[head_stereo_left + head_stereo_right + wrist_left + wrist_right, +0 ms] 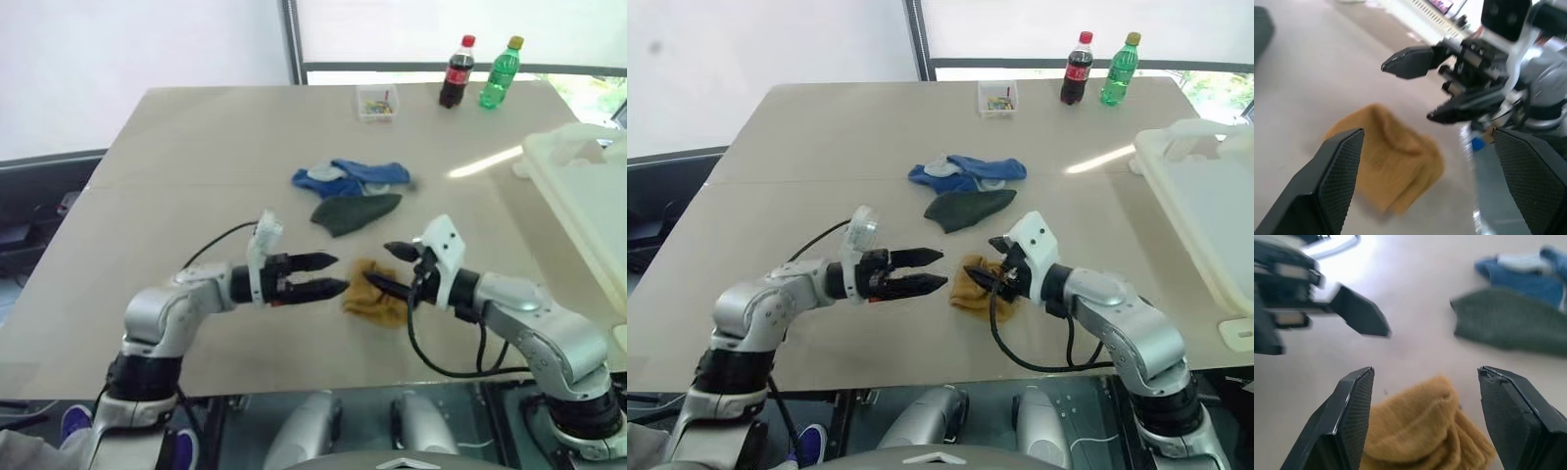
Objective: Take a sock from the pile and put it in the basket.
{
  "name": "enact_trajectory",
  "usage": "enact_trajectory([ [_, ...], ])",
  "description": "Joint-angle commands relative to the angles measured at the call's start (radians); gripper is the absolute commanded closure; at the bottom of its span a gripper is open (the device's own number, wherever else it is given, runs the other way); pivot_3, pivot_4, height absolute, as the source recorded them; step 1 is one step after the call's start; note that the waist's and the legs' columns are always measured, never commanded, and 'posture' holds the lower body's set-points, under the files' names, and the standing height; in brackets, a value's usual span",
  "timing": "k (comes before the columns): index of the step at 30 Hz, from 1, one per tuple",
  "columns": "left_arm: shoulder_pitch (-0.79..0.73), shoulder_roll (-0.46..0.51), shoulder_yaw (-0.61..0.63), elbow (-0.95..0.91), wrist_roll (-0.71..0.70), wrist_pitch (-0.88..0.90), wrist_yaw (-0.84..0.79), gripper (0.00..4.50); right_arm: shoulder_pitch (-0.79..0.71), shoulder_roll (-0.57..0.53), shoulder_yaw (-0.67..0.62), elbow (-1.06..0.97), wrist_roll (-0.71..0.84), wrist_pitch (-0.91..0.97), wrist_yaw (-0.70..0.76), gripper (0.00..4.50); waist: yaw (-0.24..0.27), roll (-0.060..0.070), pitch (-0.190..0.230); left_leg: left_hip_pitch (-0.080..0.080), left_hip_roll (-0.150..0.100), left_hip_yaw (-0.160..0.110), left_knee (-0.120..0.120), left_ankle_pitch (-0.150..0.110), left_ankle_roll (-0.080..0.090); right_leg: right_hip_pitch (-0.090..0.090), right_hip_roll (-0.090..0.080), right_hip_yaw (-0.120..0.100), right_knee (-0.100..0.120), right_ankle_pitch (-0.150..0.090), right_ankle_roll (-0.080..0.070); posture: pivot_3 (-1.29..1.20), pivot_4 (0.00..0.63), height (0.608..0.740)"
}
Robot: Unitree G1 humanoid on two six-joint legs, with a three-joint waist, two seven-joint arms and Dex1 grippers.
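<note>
I see a smooth, matte beige counter [196, 147] with a faint seam running across it; on it lie soft knitted socks, three colours that I can count — a mustard-yellow sock [374, 292] crumpled into a ribbed lump nearest me, a dark green sock [355, 212] lying flat in a rough wedge, and a bright blue sock [351, 176] bunched up with pale patches just behind the green one; whether the blue heap is one sock or two I cannot tell. The green and blue touch each other; the yellow one lies apart from them, nearer the robot.

The left claw [331, 274] points across toward the right, its two black fingers parted and holding nothing; its tips sit just beside the yellow sock, and I cannot say whether they touch it. The right claw [389, 266] faces it from the other side, fingers spread well apart with nothing between them; in the right wrist view the textured black pads [1354, 416] stand either side of the yellow sock below, clear of the cloth.

The basket [588, 196] — cream-white moulded plastic with a thick rounded rim — stands at the counter's right edge, well apart from the socks. At the far edge I count two plastic bottles, one dark cola bottle [457, 71] with a red cap and one green bottle [500, 73] with a yellow cap, standing upright side by side; near them sits one small clear box [376, 103] of coloured bits.
</note>
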Motion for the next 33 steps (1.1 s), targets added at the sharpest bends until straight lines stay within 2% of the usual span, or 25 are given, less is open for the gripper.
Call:
enact_trajectory([
  [1, 0.029, 0.020, 0.002, -0.068, 0.047, -0.096, 0.006, 0.06, 0.009, 0.004, 0.004, 0.020, -0.017, 0.044, -0.041, 1.04, 0.002, 0.000, 0.000, 0.000, 0.000, 0.000, 0.000, 0.000, 0.000, 0.000, 0.000, 0.000, 0.000, 0.000, 0.000, 0.00, 0.150, 0.740],
  [4, 0.057, 0.041, -0.018, -0.087, 0.094, -0.159, 0.003, 0.06, 0.048, -0.004, 0.024, 0.040, -0.039, 0.060, -0.062, 1.04, 0.001, 0.000, 0.000, -0.001, 0.000, 0.000, 0.000, 0.000, 0.000, 0.000, 0.000, 0.000, 0.000, 0.000, 0.000, 0.00, 0.150, 0.740],
  [8, 0.085, 0.038, -0.016, -0.105, 0.086, -0.169, 0.016, 0.06, 0.083, -0.028, 0.054, 0.067, -0.089, 0.046, -0.082, 1.04, -0.002, 0.000, 0.000, 0.000, 0.000, 0.000, -0.001, 0.000, 0.000, 0.000, 0.000, 0.000, 0.000, 0.000, 0.000, 0.00, 0.150, 0.740],
  [17, 0.114, 0.051, -0.012, -0.104, 0.108, -0.238, 0.020, 0.06, 0.111, -0.053, 0.107, 0.133, -0.112, 0.005, -0.039, 1.04, -0.001, 0.000, -0.001, 0.001, 0.000, 0.001, -0.001, 0.000, 0.000, 0.000, 0.000, -0.001, 0.000, 0.000, 0.000, 0.00, 0.150, 0.740],
  [20, 0.116, 0.046, -0.015, -0.084, 0.124, -0.273, 0.021, 0.06, 0.112, -0.061, 0.127, 0.188, -0.129, -0.030, -0.021, 1.83, -0.001, 0.000, -0.001, 0.001, 0.000, 0.001, -0.001, 0.000, 0.000, 0.001, 0.000, -0.001, 0.000, 0.000, 0.000, 0.00, 0.150, 0.740],
  [23, 0.116, 0.032, -0.021, -0.060, 0.143, -0.307, 0.031, 0.06, 0.114, -0.087, 0.155, 0.253, -0.166, -0.085, 0.002, 3.16, -0.001, -0.001, -0.003, 0.003, 0.000, 0.001, -0.001, 0.000, 0.000, 0.002, 0.000, -0.001, 0.000, 0.000, 0.000, 0.00, 0.150, 0.740],
  [24, 0.115, 0.028, -0.022, -0.055, 0.147, -0.314, 0.034, 0.06, 0.115, -0.095, 0.157, 0.263, -0.169, -0.097, 0.009, 3.39, -0.001, -0.001, -0.004, 0.004, 0.000, 0.001, -0.001, 0.000, 0.000, 0.002, 0.000, -0.001, 0.000, 0.000, 0.000, 0.00, 0.150, 0.740],
  [25, 0.115, 0.026, -0.023, -0.052, 0.150, -0.322, 0.036, 0.06, 0.117, -0.100, 0.156, 0.266, -0.169, -0.107, 0.014, 4.01, -0.001, -0.001, -0.004, 0.008, 0.000, 0.001, -0.001, -0.002, 0.004, 0.006, 0.000, -0.001, 0.000, 0.000, 0.000, 0.00, 0.150, 0.740],
  [26, 0.114, 0.022, -0.022, -0.049, 0.152, -0.329, 0.039, 0.06, 0.121, -0.096, 0.134, 0.267, -0.159, -0.115, 0.012, 4.01, 0.000, -0.001, -0.004, 0.008, 0.000, 0.001, -0.001, -0.002, 0.004, 0.007, 0.000, -0.001, 0.000, 0.000, 0.000, 0.00, 0.150, 0.740],
  [28, 0.113, 0.016, -0.021, -0.045, 0.155, -0.339, 0.043, 0.06, 0.126, -0.081, 0.091, 0.265, -0.134, -0.123, 0.010, 4.48, 0.002, -0.002, -0.005, 0.018, 0.000, 0.001, -0.004, -0.005, 0.001, 0.018, 0.000, -0.001, -0.003, -0.001, 0.001, 0.00, 0.150, 0.740],
  [33, 0.092, -0.027, -0.020, -0.033, 0.166, -0.399, 0.074, 0.06, 0.100, 0.055, -0.229, 0.192, 0.120, -0.098, -0.021, 4.48, 0.004, 0.000, -0.001, 0.015, 0.000, -0.001, -0.002, -0.005, 0.001, 0.017, 0.000, -0.001, -0.003, 0.000, 0.001, 0.00, 0.150, 0.740],
])
